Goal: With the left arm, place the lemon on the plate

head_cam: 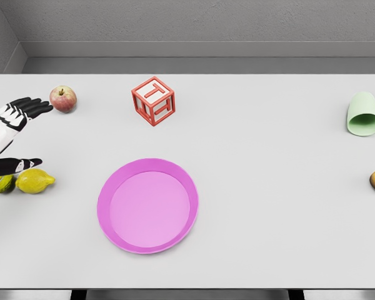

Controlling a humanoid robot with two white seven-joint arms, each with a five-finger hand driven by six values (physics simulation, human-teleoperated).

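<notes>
White table (269,206), left hand (15,134) open above lemon (35,180), pink plate (147,205) nearby

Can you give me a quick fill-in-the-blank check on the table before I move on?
1. The lemon lies to the ____ of the pink plate.
2. The plate holds ____.
3. The left hand is above the lemon with its fingers ____.
4. The green cup lies on its ____.

Missing words: left; nothing; open; side
</notes>
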